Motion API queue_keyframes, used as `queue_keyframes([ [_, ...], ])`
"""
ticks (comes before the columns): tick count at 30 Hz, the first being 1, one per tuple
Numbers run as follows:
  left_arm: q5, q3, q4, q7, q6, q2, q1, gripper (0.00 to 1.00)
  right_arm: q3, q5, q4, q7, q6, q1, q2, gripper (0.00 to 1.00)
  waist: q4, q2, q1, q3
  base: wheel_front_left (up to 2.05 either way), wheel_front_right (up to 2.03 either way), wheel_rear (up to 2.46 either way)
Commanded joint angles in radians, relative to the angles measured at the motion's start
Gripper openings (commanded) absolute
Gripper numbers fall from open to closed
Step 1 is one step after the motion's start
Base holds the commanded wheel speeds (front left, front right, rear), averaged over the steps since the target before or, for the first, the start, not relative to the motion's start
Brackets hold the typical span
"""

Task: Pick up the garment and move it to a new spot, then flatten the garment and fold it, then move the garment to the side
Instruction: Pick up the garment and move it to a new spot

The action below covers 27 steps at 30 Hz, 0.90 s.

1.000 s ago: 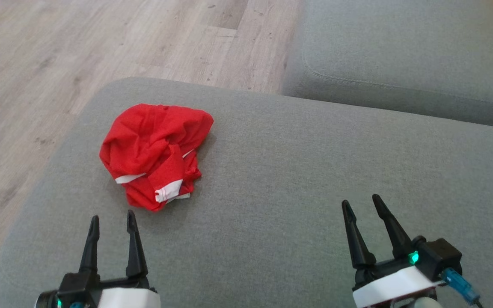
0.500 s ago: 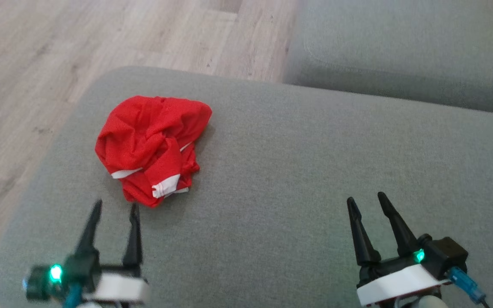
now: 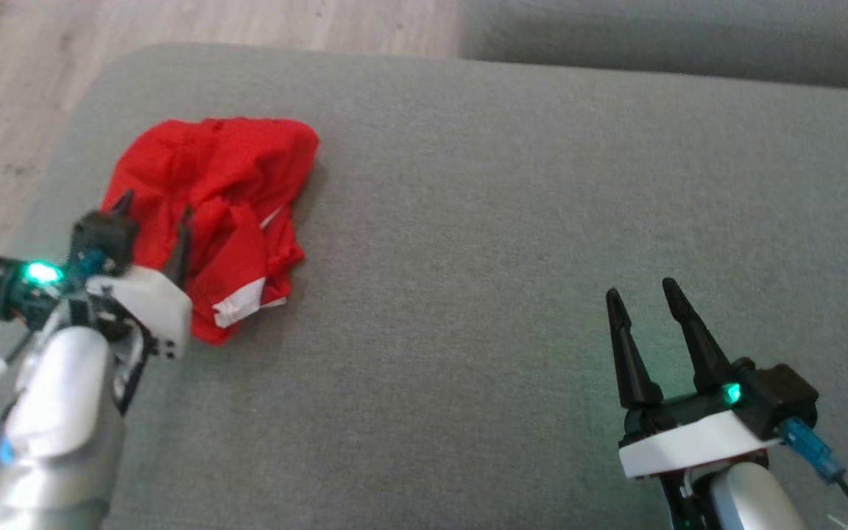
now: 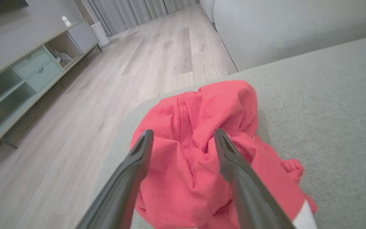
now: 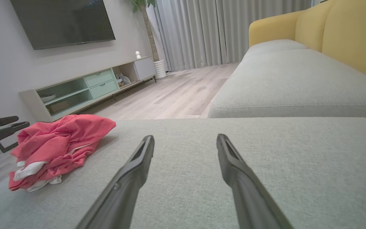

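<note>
- We are looking at a red garment (image 3: 225, 169) with white trim. It is lying crumpled on a grey sofa cushion (image 3: 468, 221), near the cushion's far left corner and close to the edge where the wooden floor (image 3: 12, 59) is showing.
- The left claw (image 3: 155, 210) is hanging over the near left part of the garment, with its two fingers standing apart and gripping nothing.
- In the left wrist view those fingers (image 4: 132, 171) are framing a raised fold of the red cloth. The tips may be brushing the fabric, but the blur is keeping us from saying for sure.
- The right claw (image 3: 641, 291) is hovering above bare cushion at the near right, well apart from the garment. Its fingers are also spread and holding nothing.
- In the right wrist view the garment (image 5: 62, 136) is sitting off to the left. The left claw's fingers (image 5: 2, 121) are reaching in from the left edge, just beside it.
- Beyond the garment a second cushion (image 5: 297, 82) is running along a yellow backrest (image 5: 345, 38).
- Across the floor, a low cabinet (image 5: 84, 86) is standing under a wall television (image 5: 62, 22), and pale curtains (image 5: 202, 31) are hanging at the far end of the room.
</note>
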Motion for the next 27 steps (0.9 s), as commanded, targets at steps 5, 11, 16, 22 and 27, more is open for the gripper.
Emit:
queue_keyframes([
  [5,-0.016,0.056,0.111,0.045,0.019,0.063,-0.106,1.0,0.015,-0.011,-0.034,-0.011,-0.001,-0.042,-0.007,1.0,-0.055,0.0,-0.0003,0.049,0.0,0.0,0.0],
  [11,-0.051,0.088,0.249,0.063,0.044,0.07,-0.128,1.0,0.003,-0.011,-0.032,-0.011,-0.001,-0.05,-0.007,1.0,-0.088,0.0,-0.0003,0.056,0.0,0.0,0.0],
  [16,-0.102,0.102,0.337,0.078,0.019,0.059,-0.136,0.0,-0.01,-0.013,-0.027,-0.011,-0.001,-0.047,-0.007,1.0,-0.098,0.0,-0.0003,0.037,0.0,0.0,0.0],
  [22,-0.112,0.112,0.324,-0.062,0.039,0.066,-0.175,0.0,-0.016,-0.009,-0.023,-0.011,-0.001,-0.043,-0.007,1.0,-0.098,0.0,-0.0003,0.012,0.0,0.0,0.0],
  [27,-0.111,0.123,0.259,-0.208,0.071,0.067,-0.213,0.0,-0.008,-0.003,-0.017,-0.011,-0.001,-0.035,-0.007,1.0,-0.099,0.0,-0.0003,-0.011,0.0,0.0,0.0],
])
